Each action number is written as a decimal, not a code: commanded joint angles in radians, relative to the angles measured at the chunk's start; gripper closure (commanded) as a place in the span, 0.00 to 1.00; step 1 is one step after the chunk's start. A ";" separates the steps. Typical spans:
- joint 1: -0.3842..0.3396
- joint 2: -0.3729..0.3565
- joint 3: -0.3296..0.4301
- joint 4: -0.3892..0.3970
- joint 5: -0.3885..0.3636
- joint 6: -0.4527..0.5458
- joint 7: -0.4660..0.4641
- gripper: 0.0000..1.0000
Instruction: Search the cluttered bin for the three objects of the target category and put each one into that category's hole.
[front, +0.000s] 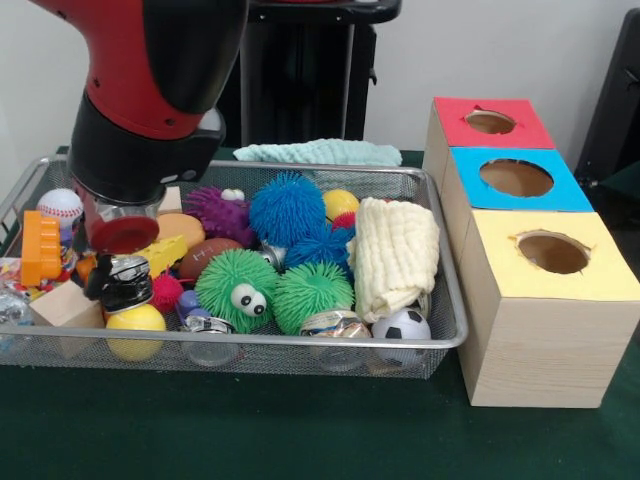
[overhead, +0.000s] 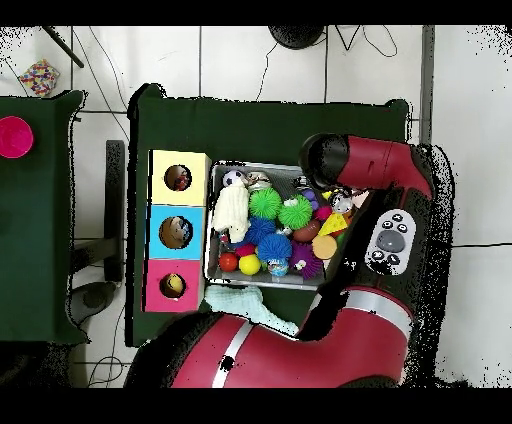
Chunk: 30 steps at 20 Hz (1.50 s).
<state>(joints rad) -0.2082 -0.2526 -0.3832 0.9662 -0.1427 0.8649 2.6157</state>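
Green felt-like cloth (front: 250, 430) covers the table nearest the camera; on it sits the wire-mesh bin (front: 300, 345), its front rail smooth metal; at about three o'clock from the bin stand three pale wooden boxes, each with a round hole in a coloured top: the yellow box (front: 545, 300) nearest, then the blue box (front: 515, 180), then the red box (front: 490, 122) farthest.

Along the bin's front edge lie a small soccer ball (front: 402, 326), a smooth yellow ball (front: 135, 320) and a plain wooden block (front: 62, 305); just behind them two green spiky rubber balls (front: 236, 285), one with toy eyes, then a folded cream waffle cloth (front: 395, 250) at the three o'clock end; farther back a brown toy football (front: 205, 255), a blue spiky ball (front: 287, 208) and a purple one (front: 220, 212); a baseball (front: 62, 205) sits at the nine o'clock end.

Over that nine o'clock end the gripper (front: 120, 280) hangs low among the toys, just above the yellow ball; whether its fingers are apart or hold anything I cannot tell.

My reading: the search-and-pick step is in hand; which category is wanted is not shown; the next move calls for a firm grasp, a clean lift, then travel to the matching hole.
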 joint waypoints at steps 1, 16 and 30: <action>0.010 0.007 0.056 -0.045 -0.159 0.156 -0.416 0.00; -0.012 0.033 0.069 0.027 -0.194 0.122 -0.248 0.00; 0.015 0.016 0.070 0.192 -0.156 0.030 -0.094 0.00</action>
<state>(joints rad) -0.2017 -0.2465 -0.3909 0.9989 -0.2910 0.9247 2.5330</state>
